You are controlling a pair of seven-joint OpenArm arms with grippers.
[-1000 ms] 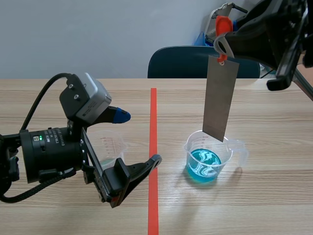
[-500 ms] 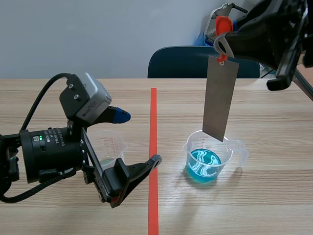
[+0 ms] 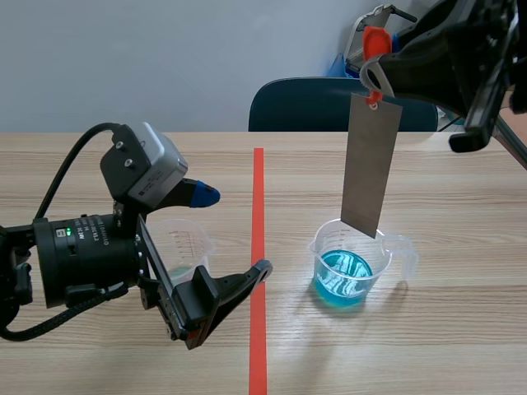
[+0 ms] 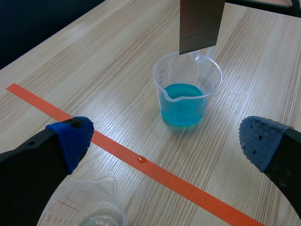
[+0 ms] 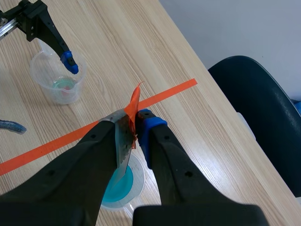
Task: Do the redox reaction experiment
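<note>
A clear beaker of blue liquid (image 3: pixel 350 271) (image 4: pixel 187 96) (image 5: pixel 123 186) stands right of the red tape line. A grey metal strip (image 3: pixel 370 169) (image 4: pixel 200 26) hangs upright above it, its lower end just over the rim and out of the liquid. My right gripper (image 3: pixel 375 78) (image 5: pixel 134 127) is raised and shut on the strip's top, where an orange tab (image 3: pixel 375 39) (image 5: pixel 134 106) sticks up. My left gripper (image 3: pixel 232 233) (image 4: pixel 167 141) is open low on the left. It hovers by a second clear beaker (image 3: pixel 183 247) (image 4: pixel 87 207) (image 5: pixel 59 77) with a faint trace of liquid.
The red tape line (image 3: pixel 258 247) runs down the table's middle, and a small drop (image 4: pixel 141 159) sits on it. A dark blue chair (image 3: pixel 329 103) (image 5: pixel 263 108) stands beyond the far edge. Bare wood surrounds both beakers.
The pale swirls on the blue liquid have faded to a smoother surface. Neither arm nor the strip has moved.
</note>
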